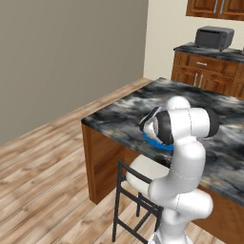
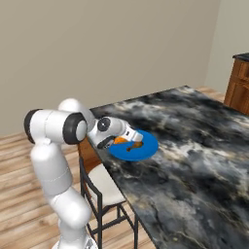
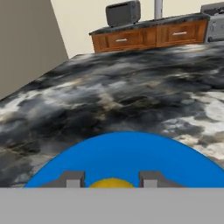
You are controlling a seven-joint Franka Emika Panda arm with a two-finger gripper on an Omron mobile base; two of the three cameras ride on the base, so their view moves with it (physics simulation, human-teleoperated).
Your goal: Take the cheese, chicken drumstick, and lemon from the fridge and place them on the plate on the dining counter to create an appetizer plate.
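The blue plate (image 2: 146, 146) lies near the edge of the marbled dining counter (image 2: 194, 160). My gripper (image 2: 139, 139) hovers just over the plate's middle. In the hand view the gripper (image 3: 111, 178) has its two fingertips (image 3: 72, 179) on either side of the yellow lemon (image 3: 111, 183) and is open around it above the plate (image 3: 127, 153). On the plate under the hand lie the orange cheese (image 2: 118, 141) and the reddish-brown chicken drumstick (image 2: 132, 146). In the left base view my arm hides most of the plate (image 1: 157, 144). The fridge is out of view.
A stool (image 2: 104, 187) with a pale seat stands at the counter's near side, right by my base. Beyond the counter, a dark grey appliance (image 1: 214, 37) sits on a wall counter over brown wooden drawers (image 1: 202, 71). Wooden floor stretches to the left.
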